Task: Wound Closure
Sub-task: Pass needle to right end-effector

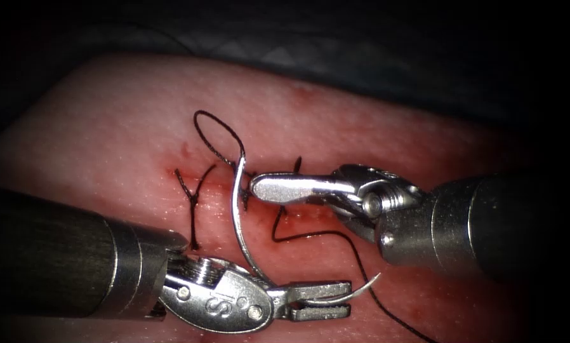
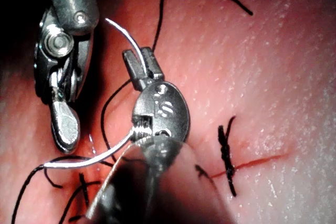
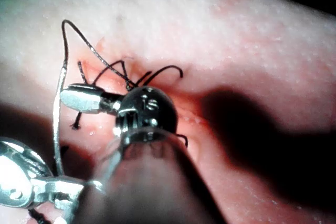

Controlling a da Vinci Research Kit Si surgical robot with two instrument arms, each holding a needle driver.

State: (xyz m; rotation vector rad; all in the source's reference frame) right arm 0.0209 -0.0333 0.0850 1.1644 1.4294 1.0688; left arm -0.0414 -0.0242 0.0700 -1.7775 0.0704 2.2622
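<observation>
Both arms: dark matte shafts, each ending in a polished steel collar; left tool (image 1: pixel 317 300) has a rounded silver wrist plate stamped "S", two small rivets, threaded hub behind; right tool (image 1: pixel 278 188) has smooth bright steel jaws, exposed pivot pins, ribbed hub.

A surgical training bench: pork tissue (image 1: pixel 374 121) with stitched cut (image 1: pixel 199 184) on dark drape (image 1: pixel 361 44).

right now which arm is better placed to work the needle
Left. Its hand is shut on the needle near the pointed end, the needle clear of the tissue. The right hand is closed, holding nothing, over the cut.
</observation>
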